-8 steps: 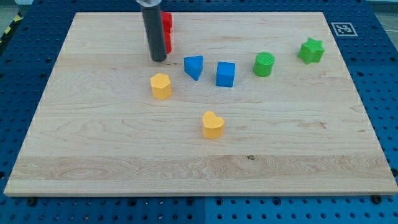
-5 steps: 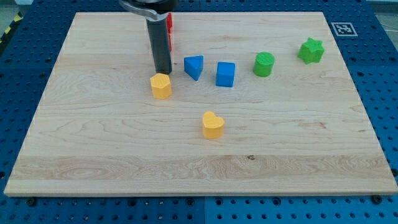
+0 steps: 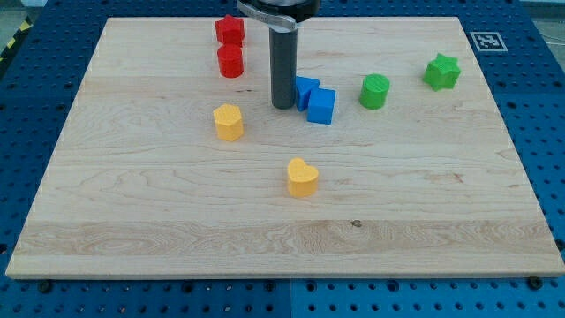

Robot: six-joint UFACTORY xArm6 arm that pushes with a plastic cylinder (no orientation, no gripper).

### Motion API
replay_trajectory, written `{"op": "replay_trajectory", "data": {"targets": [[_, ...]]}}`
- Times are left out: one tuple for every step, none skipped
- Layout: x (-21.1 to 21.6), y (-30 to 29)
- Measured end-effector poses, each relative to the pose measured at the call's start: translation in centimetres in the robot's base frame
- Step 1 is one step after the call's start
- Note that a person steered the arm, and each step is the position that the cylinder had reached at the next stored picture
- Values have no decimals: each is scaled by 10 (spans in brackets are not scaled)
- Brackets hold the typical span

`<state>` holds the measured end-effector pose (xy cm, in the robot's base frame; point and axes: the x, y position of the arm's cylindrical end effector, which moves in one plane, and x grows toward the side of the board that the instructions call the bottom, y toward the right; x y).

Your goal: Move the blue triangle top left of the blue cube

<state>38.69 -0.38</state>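
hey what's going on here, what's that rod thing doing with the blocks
A robot arm's rod is sliding blocks on a wooden board. My tip is pressed against the view's left side of the blue triangle, which sits against the upper left of the blue cube. Two red blocks lie toward the view's top, two yellow blocks lower down, and two green blocks off to the view's right.

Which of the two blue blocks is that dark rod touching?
The blue triangle, not the blue cube. My tip presses against the triangle's left side, and the cube sits beyond it, toward the view's lower right.
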Motion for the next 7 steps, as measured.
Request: {"op": "replay_trajectory", "data": {"targets": [[-1, 0], [-1, 0], [-1, 0], [-14, 0], [-27, 0], [-33, 0], [-37, 0]]}}
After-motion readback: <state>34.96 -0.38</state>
